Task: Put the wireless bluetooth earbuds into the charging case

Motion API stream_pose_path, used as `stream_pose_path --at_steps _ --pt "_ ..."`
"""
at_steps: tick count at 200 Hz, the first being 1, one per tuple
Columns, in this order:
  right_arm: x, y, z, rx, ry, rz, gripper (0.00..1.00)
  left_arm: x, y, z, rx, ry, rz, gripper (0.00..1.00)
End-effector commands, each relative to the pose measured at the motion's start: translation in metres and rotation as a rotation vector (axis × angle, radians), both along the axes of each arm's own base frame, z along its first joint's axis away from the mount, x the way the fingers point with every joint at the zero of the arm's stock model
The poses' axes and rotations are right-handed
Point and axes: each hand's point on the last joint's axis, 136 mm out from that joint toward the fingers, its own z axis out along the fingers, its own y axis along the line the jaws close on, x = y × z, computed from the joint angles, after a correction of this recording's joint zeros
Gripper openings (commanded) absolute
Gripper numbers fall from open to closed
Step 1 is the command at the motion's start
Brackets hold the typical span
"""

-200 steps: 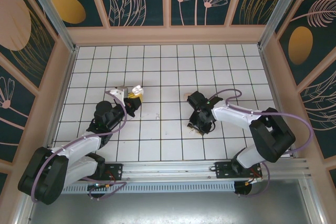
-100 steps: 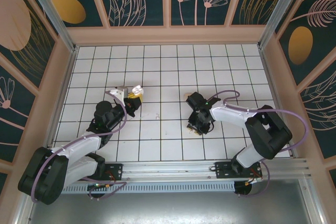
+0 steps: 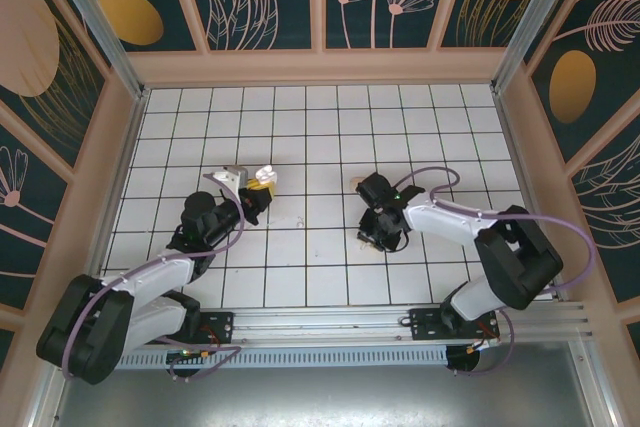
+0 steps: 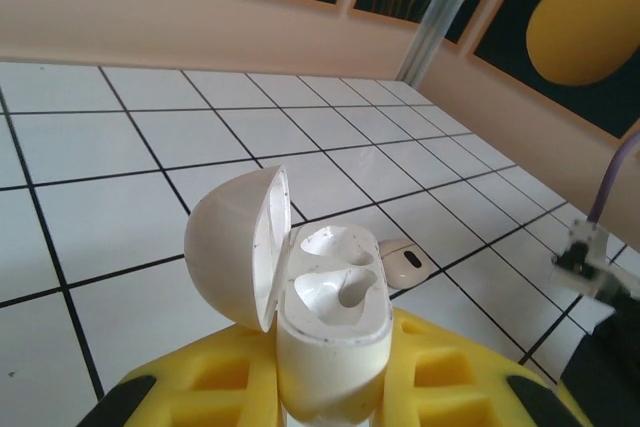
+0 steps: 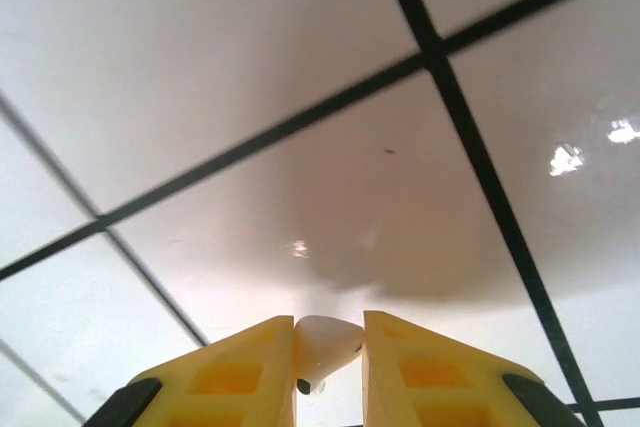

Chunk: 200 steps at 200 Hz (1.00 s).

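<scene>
The right gripper (image 5: 329, 323) pinches a tiny, smooth cream earbud (image 5: 322, 349) between yellow fingers, low over glossy white tiles (image 5: 200, 67). It should probably lift straight up, keep the pinch gentle and point the stem down before meeting the case. The left gripper (image 3: 257, 187) clamps the rounded, glossy charging case (image 4: 335, 297), its lid hinged open and both moulded wells empty, while a second earbud (image 4: 405, 260) lies on a tile beyond.

The right pincer (image 5: 328, 333) closed its yellow fingers (image 5: 240, 367) until they pressed both sides of one earbud (image 5: 322, 345), and its arm shifted a little. The left pincer (image 3: 262, 179), carrying the open charging case (image 4: 335, 337), turned slightly at the wrist.
</scene>
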Motion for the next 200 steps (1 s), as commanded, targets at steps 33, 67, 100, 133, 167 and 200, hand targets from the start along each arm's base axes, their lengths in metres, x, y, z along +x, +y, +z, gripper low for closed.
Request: stream_pose_path --at_steps 33,67,100,133,167,200 --pt "0.038 0.004 0.047 0.046 -0.308 0.086 0.20 -0.010 -0.028 0.007 -0.001 -0.121 -0.169 0.17" --pt "0.059 0.013 0.089 0.094 -0.502 0.148 0.20 -0.017 -0.059 0.005 0.045 -0.176 -0.269 0.16" --pt "0.077 0.027 0.143 0.145 -0.713 0.217 0.20 -0.019 -0.086 0.006 0.062 -0.207 -0.348 0.16" --pt "0.081 0.051 0.191 0.192 -0.889 0.319 0.20 -0.024 -0.104 0.020 0.044 -0.266 -0.421 0.16" --pt "0.075 0.077 0.220 0.239 -0.991 0.393 0.20 -0.025 -0.115 0.027 0.045 -0.294 -0.447 0.16" --pt "0.071 0.090 0.234 0.274 -1.039 0.424 0.20 -0.025 -0.118 0.030 0.048 -0.297 -0.451 0.16"
